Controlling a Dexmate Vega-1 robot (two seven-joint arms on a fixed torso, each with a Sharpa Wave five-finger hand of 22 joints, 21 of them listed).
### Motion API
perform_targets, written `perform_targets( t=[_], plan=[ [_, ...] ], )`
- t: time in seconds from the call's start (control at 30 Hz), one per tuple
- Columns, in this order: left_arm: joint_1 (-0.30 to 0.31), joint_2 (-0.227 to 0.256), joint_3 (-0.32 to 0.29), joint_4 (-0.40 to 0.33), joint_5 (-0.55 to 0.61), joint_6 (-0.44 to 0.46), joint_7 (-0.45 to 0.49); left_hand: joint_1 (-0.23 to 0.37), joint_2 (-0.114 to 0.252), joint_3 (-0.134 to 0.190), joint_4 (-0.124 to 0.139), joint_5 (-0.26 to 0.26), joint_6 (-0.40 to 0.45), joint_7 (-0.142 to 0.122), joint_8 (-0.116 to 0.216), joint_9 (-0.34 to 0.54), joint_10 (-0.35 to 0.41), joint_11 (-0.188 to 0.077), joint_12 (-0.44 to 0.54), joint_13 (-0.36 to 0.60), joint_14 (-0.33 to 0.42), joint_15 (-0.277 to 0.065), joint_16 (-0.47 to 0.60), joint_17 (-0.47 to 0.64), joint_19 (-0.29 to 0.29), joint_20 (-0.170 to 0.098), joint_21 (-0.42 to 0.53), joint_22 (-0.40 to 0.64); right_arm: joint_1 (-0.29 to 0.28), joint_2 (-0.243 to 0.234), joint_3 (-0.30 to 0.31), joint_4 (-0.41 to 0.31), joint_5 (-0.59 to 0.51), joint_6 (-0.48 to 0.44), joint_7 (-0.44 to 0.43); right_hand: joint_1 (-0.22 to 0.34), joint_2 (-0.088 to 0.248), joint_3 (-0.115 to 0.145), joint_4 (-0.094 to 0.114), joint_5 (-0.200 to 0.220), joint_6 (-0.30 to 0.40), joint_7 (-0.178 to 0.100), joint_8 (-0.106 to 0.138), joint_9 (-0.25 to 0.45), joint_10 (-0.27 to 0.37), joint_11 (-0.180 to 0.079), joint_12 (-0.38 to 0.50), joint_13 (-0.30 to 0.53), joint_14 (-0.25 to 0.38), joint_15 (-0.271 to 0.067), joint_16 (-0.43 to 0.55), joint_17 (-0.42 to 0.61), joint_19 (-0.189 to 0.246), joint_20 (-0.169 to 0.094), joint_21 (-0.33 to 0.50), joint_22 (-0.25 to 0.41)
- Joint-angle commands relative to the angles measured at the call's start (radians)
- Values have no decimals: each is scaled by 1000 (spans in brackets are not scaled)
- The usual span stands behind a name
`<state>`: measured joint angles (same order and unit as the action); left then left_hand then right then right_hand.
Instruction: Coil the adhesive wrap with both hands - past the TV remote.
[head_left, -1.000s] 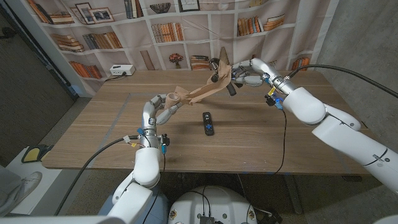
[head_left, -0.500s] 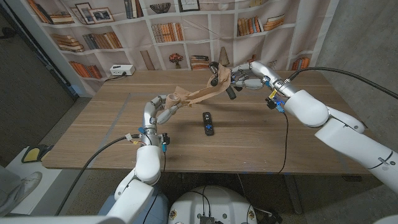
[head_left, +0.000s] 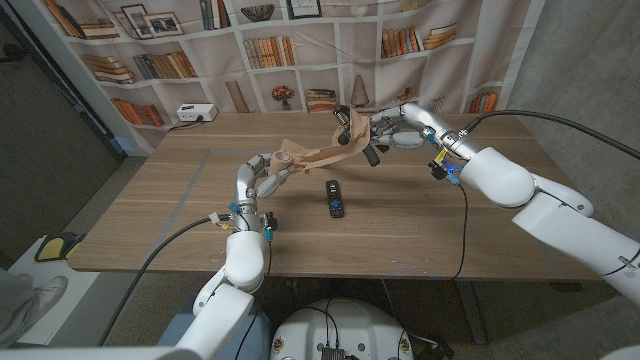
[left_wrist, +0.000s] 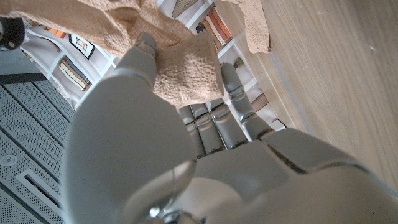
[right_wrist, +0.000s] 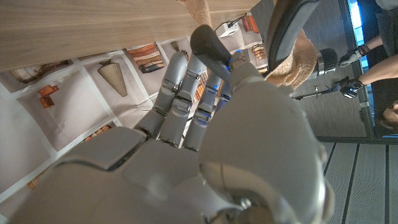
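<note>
Tan adhesive wrap (head_left: 318, 153) hangs stretched above the wooden table (head_left: 160, 220), strung between both hands. Left hand (head_left: 262, 177) at the strip's 8 o'clock end, fingers closed around a roll of it; left wrist view shows the textured fabric (left_wrist: 186, 68) pressed between thumb and fingers. Right hand (head_left: 372, 128) at the 2 o'clock end, clamped on the wrap's other end, a black-handled object held there with it. TV remote (head_left: 334, 198) lies on the table at 6 o'clock from the strip's middle, apart from both hands.
</note>
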<state>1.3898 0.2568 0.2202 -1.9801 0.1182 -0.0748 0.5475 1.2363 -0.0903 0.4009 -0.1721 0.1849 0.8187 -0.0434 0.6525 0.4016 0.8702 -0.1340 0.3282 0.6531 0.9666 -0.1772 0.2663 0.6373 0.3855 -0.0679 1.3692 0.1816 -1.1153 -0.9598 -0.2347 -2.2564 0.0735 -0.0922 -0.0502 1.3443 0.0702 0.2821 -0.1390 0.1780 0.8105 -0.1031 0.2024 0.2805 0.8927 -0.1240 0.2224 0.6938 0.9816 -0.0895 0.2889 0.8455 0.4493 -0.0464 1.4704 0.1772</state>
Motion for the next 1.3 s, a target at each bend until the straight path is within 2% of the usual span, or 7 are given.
perform_targets(
  t=[0.03,0.43,0.8,1.03,1.3],
  plan=[
    [-47,-9,5,43,4,11,-12,201,203,0,7,4,22,7,10,3,8,1,-6,5,63,-50,0,5,-5,0,10,0,-15,-8,-1,-5,23,-3,21,32,35,134,-22,6,3,-3,4,4,14,-4,4,4,65,-148,9,5,-5,-110,2,-1],
    [-113,-3,4,67,11,44,-44,201,204,-2,7,4,19,9,12,5,7,-1,-9,7,64,-51,0,7,-9,0,12,0,14,8,-34,23,18,26,38,32,35,134,-22,6,1,-4,4,4,13,-3,4,6,63,-148,8,5,-6,-110,2,-1],
    [-183,-10,1,122,11,63,-64,202,204,-3,7,4,20,7,12,3,8,1,-10,9,63,-51,-1,9,-12,0,14,0,72,25,-84,63,8,41,84,32,35,134,-22,6,1,-3,4,4,13,-4,3,5,64,-148,8,7,-6,-109,3,-1],
    [-228,-7,6,159,8,58,-88,202,205,-3,7,4,21,9,12,2,7,0,-10,13,63,-52,-2,9,-13,0,16,1,79,24,-92,64,-3,29,92,31,35,134,-22,6,0,-5,4,4,13,-4,3,5,63,-148,6,5,-7,-109,2,-1],
    [-266,0,12,192,2,47,-118,203,205,-4,7,4,19,8,14,5,10,-3,-12,11,64,-51,-3,11,-15,0,18,1,64,15,-88,33,-19,-1,82,31,35,134,-21,6,0,-5,4,4,14,-6,3,5,64,-148,8,8,-7,-108,2,-1]
  ],
)
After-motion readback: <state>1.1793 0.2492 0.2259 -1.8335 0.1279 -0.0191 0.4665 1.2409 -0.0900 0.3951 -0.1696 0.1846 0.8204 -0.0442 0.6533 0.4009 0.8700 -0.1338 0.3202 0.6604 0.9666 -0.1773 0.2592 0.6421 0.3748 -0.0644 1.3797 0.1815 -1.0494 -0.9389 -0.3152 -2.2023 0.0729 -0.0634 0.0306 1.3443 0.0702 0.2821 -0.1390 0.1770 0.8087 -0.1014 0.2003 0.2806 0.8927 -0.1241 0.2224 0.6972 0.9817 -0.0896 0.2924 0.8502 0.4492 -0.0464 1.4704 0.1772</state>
